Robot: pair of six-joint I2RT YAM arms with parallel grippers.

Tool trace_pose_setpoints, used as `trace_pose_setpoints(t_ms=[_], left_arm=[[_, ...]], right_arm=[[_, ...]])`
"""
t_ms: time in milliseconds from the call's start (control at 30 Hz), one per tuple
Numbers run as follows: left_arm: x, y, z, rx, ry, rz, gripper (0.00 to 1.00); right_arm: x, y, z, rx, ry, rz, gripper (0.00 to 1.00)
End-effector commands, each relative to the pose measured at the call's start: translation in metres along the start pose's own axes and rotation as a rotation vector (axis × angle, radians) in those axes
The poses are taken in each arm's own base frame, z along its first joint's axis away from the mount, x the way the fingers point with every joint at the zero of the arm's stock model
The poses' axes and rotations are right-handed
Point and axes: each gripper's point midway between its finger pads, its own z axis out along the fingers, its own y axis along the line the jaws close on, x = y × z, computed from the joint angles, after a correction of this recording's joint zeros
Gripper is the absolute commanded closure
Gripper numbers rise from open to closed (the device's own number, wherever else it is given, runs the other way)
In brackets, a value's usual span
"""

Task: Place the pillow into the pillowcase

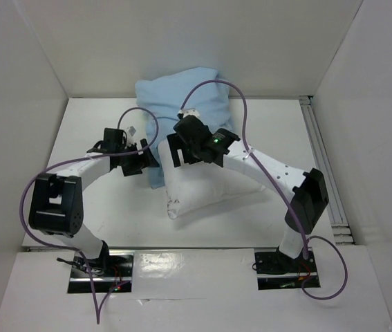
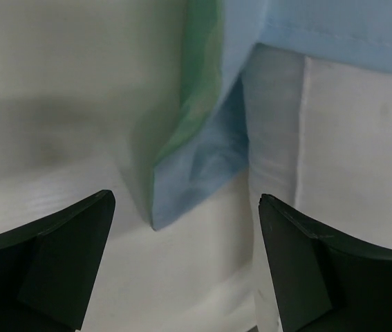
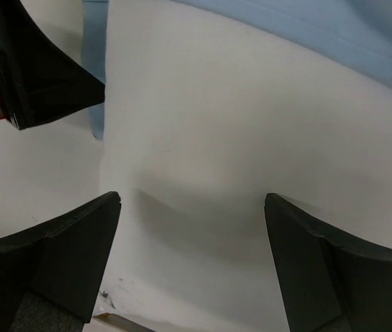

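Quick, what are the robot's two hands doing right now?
Left gripper: open, holding nothing, by the pillowcase corner.
Right gripper: open, holding nothing, over the pillow.

White table [image 1: 278,131], on it the white pillow [image 1: 209,190], far half inside the light-blue pillowcase [image 1: 175,97].

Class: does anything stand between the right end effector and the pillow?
Nothing visible does. The right end effector is open, pointing straight at bare pillow. The pillowcase covers only the pillow's far part.
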Motion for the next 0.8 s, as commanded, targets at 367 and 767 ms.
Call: trace_pose_setpoints(t_ms=[367, 767], left_arm=[[-0.007, -0.011, 0.045, 0.061, -0.005, -0.032, 1.0], [-0.005, -0.071, -0.009, 0.286, -0.041, 0.035, 1.0]], right_arm=[[0.02, -0.019, 0.028, 0.165, 0.054, 0.02, 0.08], [-0.043, -0.038, 0.053, 0.307, -0.098, 0.031, 1.0]])
